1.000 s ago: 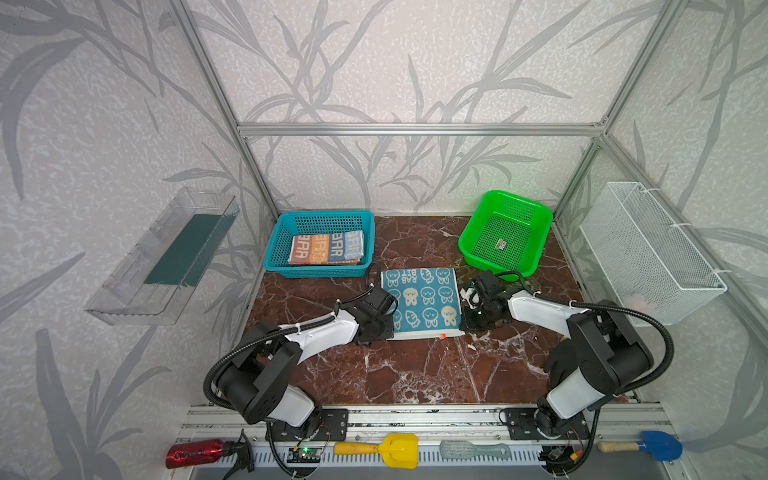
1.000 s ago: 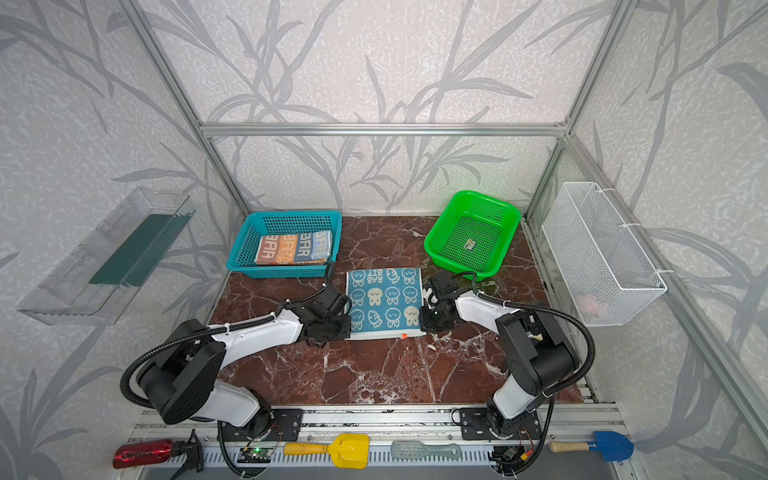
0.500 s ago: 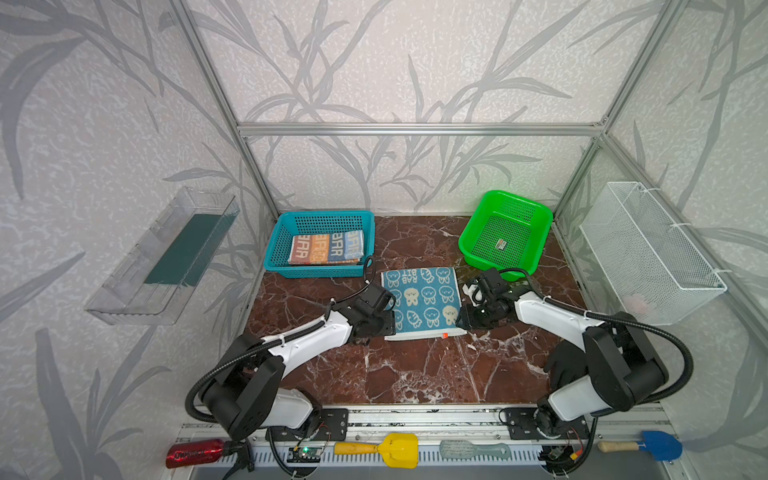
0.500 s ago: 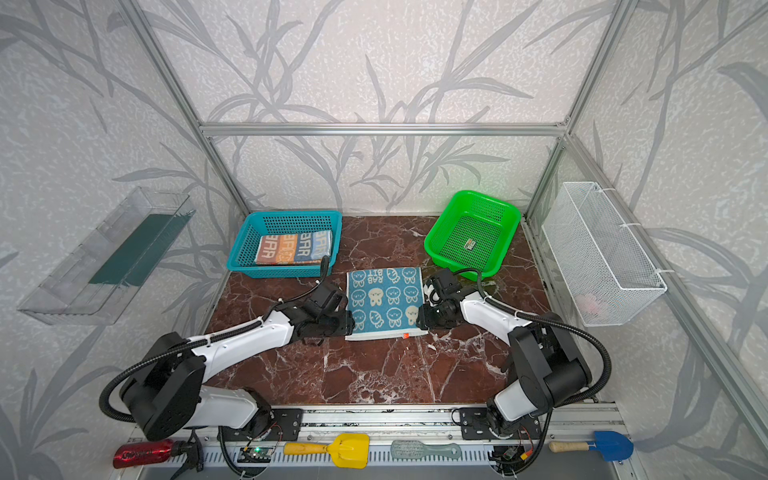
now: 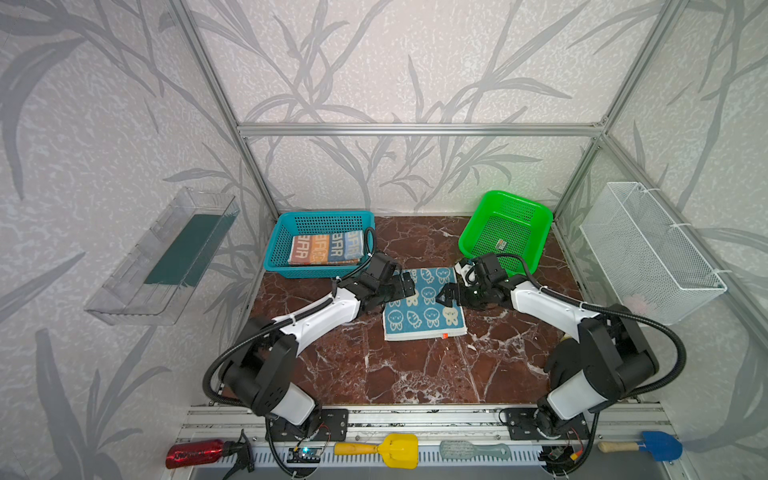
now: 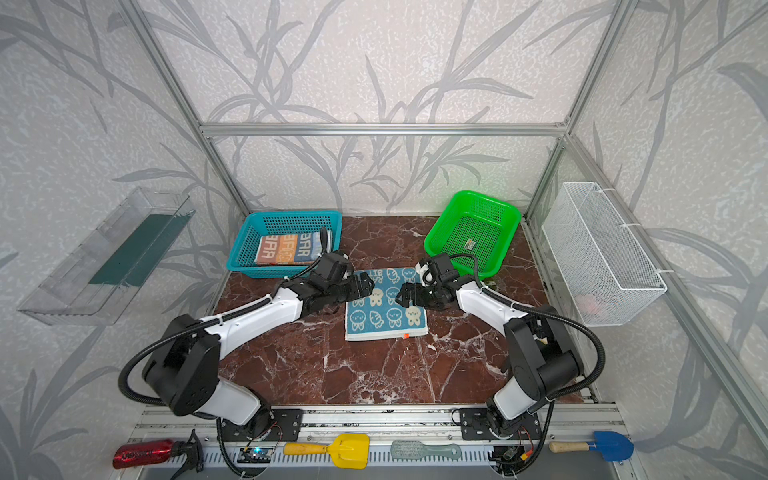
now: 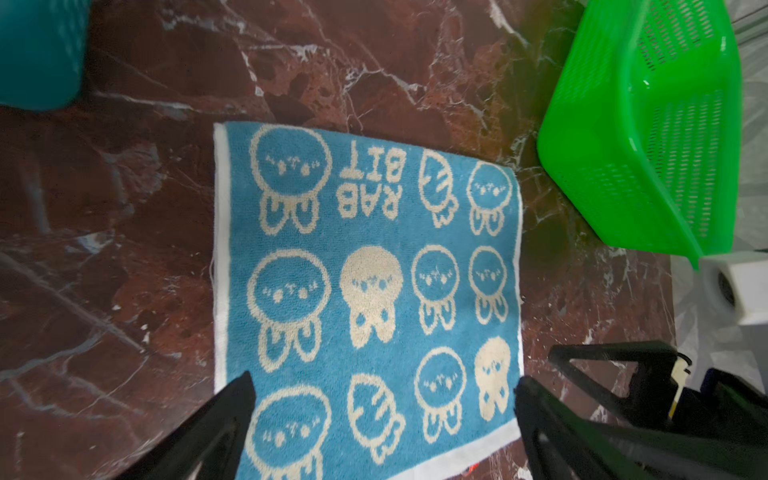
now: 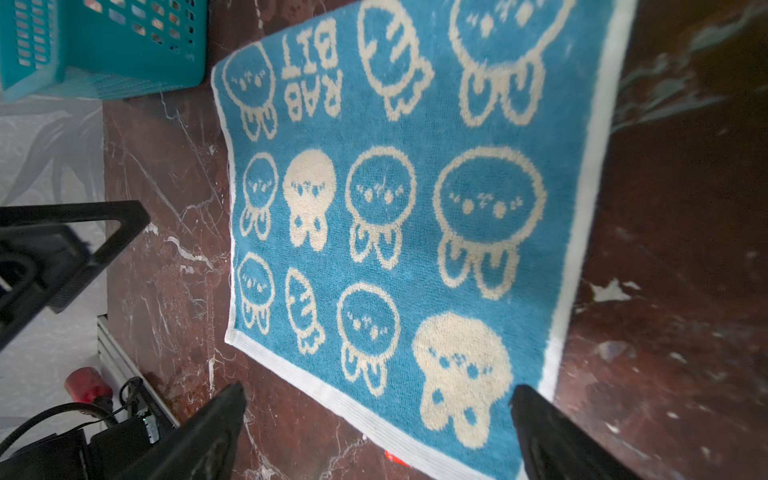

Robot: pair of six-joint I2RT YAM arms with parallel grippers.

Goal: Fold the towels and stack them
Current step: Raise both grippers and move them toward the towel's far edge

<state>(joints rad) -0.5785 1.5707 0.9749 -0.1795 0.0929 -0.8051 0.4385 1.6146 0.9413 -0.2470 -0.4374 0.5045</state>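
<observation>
Left gripper [image 5: 408, 286] and right gripper [image 5: 442, 297] hover with jaws spread wide, the blue towel [image 5: 419, 316] lying flat just beneath their fingertips.

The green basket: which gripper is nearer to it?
Right. The right gripper is at the blue towel's edge near the green basket; the left gripper is at the towel's opposite edge, farther away.

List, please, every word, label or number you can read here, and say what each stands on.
"RAB" over "BIT": woven into the blue towel.
Block letters on the striped towel in the teal basket: too small to read surely.
Sticker in the green basket: too small to read.
Print on the red bottle: blurred.
</observation>
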